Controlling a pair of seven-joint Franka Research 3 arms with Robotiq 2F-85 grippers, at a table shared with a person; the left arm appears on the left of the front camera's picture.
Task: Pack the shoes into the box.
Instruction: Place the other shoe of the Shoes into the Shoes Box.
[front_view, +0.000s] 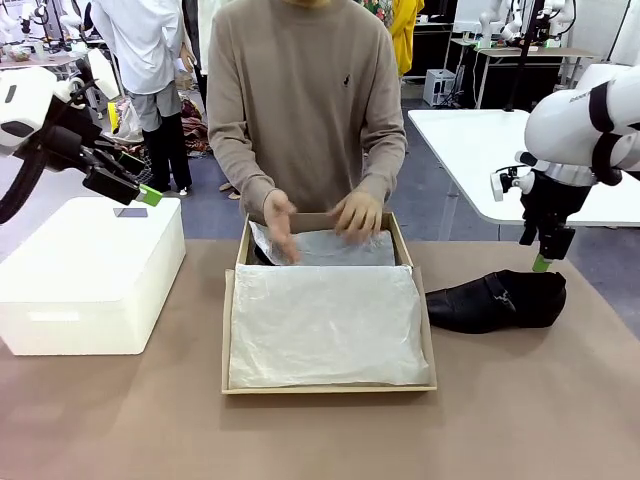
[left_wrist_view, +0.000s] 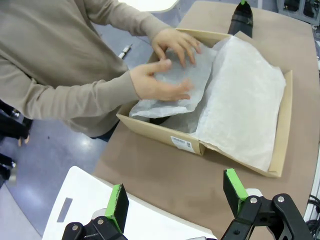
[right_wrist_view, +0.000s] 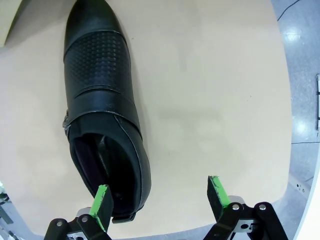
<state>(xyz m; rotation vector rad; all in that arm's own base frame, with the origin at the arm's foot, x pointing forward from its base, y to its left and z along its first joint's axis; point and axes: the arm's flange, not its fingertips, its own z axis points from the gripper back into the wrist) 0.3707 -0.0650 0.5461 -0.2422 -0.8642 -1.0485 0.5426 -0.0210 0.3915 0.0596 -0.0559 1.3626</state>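
While one black leather dress shoe (front_view: 497, 300) with a slim toe stands on its sole at the right of the front view, just beside the box and outside it, the tan-brown cardboard shoebox (front_view: 228, 330) sits open in the middle of the frame. Its hinged flap lid lies flat toward the bottom of the picture, and a sheet of white tissue paper (front_view: 325, 325) is spread over it. In the left wrist view the shoebox (left_wrist_view: 160, 132) fills the centre and right, with the tissue (left_wrist_view: 245, 100) draped from the deep half over the flap. Something dark shows under the tissue in the deep half; I cannot tell what it is.

A person in a beige sweater stands at the top centre of the front view, with both hands moving at the tissue over the deep half.

At the right of that view, the right gripper (front_view: 540, 258) hangs just above the shoe's heel end. In its wrist view the shoe (right_wrist_view: 102, 115) runs up the left side, toe at the top. There the gripper (right_wrist_view: 159, 189) has its jaws spread wide, one finger in front of the heel opening, and grips nothing.

In the upper left of the front view, the left gripper (front_view: 143, 178) hovers over a white rectangular plastic box (front_view: 90, 270). Its wrist view shows it (left_wrist_view: 175, 192) fully parted and empty. Everything rests on a brown table (front_view: 520, 400).
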